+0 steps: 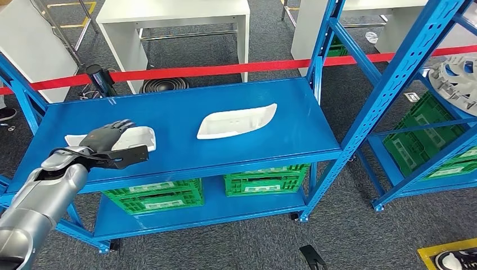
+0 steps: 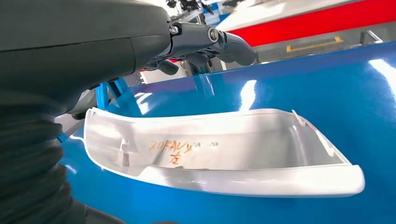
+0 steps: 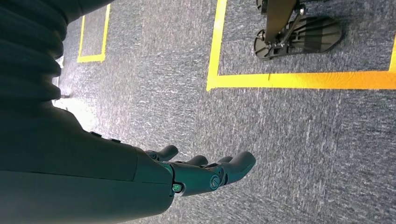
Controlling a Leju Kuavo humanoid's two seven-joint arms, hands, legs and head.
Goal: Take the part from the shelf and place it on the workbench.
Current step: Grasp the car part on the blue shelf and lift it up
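With fingers spread and holding nothing, the left hand [image 1: 108, 136] hovers just over a white part [image 2: 224, 154] on the blue shelf [image 1: 174, 121]; second part [image 1: 236, 121] farther right. Right hand [image 3: 205, 175] hangs open above the floor [image 3: 299, 140].

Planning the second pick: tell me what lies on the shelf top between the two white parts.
Nothing: the head view shows bare blue shelf top between the left white part, under the left robot hand, and the right white part.
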